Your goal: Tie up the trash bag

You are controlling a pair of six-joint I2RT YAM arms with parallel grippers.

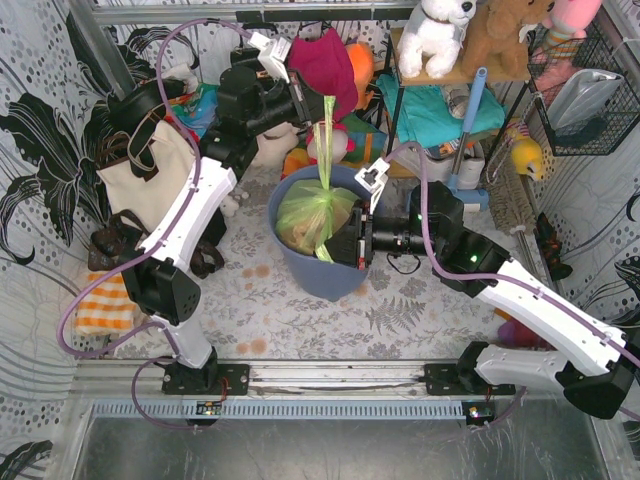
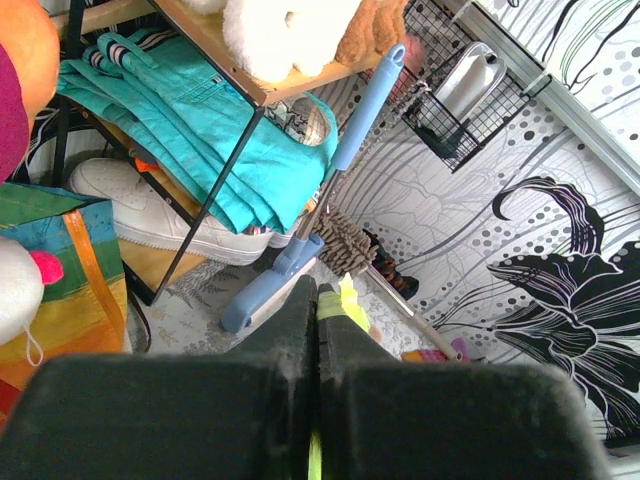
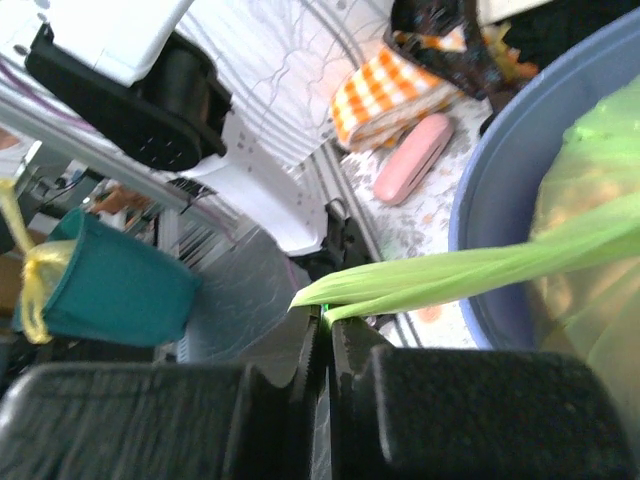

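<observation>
Your left hand (image 2: pixel 316 302) and right hand (image 3: pixel 326 330) are each pressed together, pinching stretched strips of the trash bag (image 1: pixel 303 215).

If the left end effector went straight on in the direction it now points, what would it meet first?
Probably the blue-handled mop, whose lower end sits just beyond the left end effector, shut on a strip of the trash bag. Depth is unclear.

thin glossy plastic trash bag (image 1: pixel 312 212) in a smooth matt plastic bin (image 1: pixel 310 268).
</observation>
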